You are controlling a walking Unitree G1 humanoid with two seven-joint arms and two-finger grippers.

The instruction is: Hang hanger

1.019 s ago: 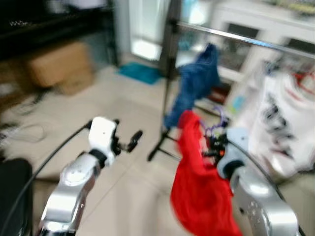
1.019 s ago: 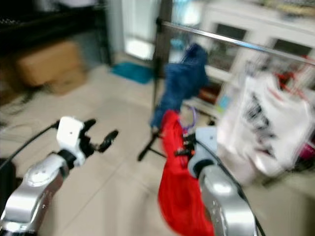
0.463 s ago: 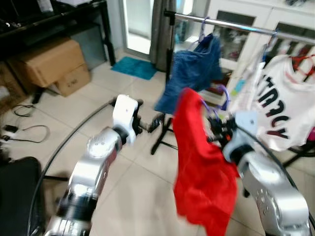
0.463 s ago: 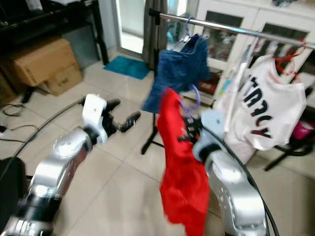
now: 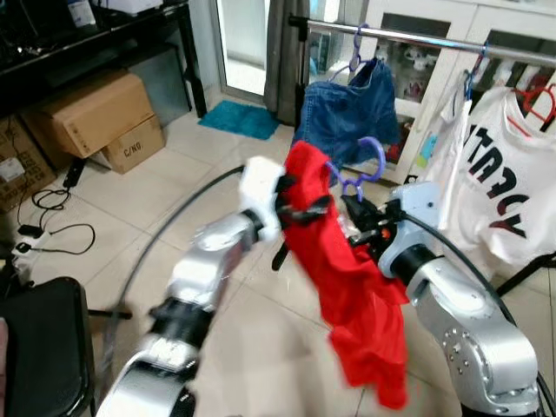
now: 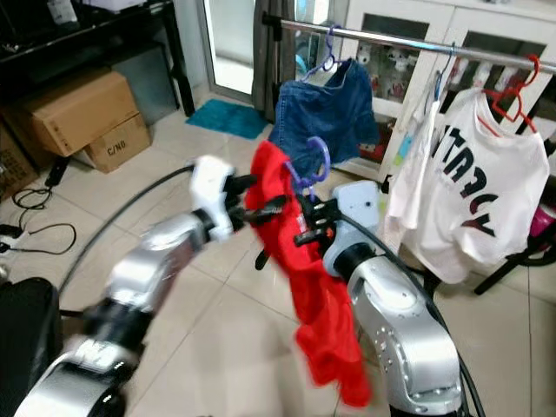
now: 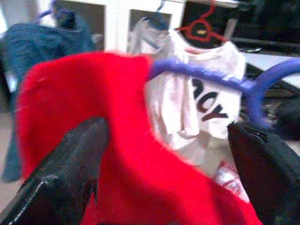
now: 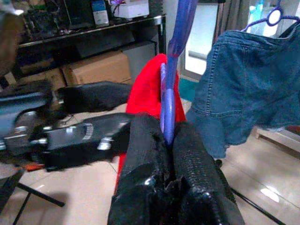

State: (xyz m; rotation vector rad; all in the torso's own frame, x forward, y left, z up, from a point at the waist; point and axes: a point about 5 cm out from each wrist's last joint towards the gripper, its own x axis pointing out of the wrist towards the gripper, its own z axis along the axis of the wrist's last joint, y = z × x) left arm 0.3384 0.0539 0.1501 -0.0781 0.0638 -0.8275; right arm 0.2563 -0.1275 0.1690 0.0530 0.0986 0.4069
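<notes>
The purple hanger [image 5: 358, 170] is up in the air in front of the clothes rail [image 5: 417, 38], carrying a red garment [image 5: 352, 287] that drapes down toward the tiled floor [image 5: 174, 187]. The right gripper [image 8: 165, 140] has its two black fingers clamped together on the hanger's stem, just below the hook. The left gripper [image 5: 300, 201] is in at the garment's upper edge, its fingers [image 7: 70, 164] spread apart with red cloth between them.

On the rail behind, blue denim shorts [image 5: 349, 113] hang near the rail's left end, and further right a white printed T-shirt [image 5: 499, 187] hangs on a red hanger [image 6: 508, 95]. A white cabinet with glass doors [image 6: 408, 61] stands behind the rail. Off to the left on the floor, cardboard boxes [image 5: 95, 117] sit under a dark shelf, with cables [image 5: 39, 213] lying near them.
</notes>
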